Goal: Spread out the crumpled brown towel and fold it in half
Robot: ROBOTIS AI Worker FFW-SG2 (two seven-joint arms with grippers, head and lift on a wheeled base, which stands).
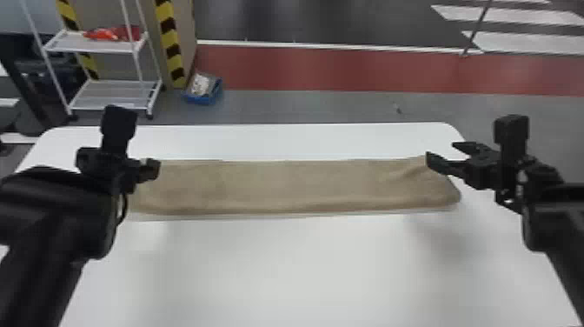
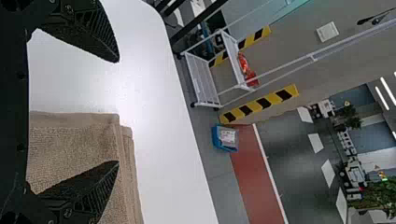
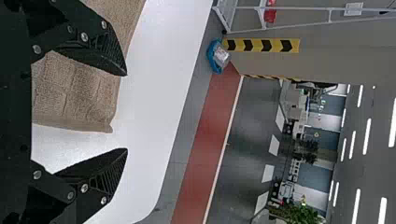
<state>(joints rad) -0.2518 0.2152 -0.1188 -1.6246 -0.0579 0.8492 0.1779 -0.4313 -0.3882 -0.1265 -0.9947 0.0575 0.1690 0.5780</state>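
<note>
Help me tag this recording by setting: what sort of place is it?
Probably an indoor industrial hall or robotics lab, judging by the yellow-and-black striped guards, the red floor strip edged in white, and the white shelf rack standing beyond the table.

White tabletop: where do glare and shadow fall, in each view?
Head view: soft shadow on the tabletop, nearer the robot than the right end effector; left wrist view: glare near the left end effector; right wrist view: fairly even brightness.

brown cloth towel point(image 1: 287, 185), matt and textured, smooth white tabletop point(image 1: 304, 269) with soft sheen, matt black jaws point(image 3: 127, 112)
</note>
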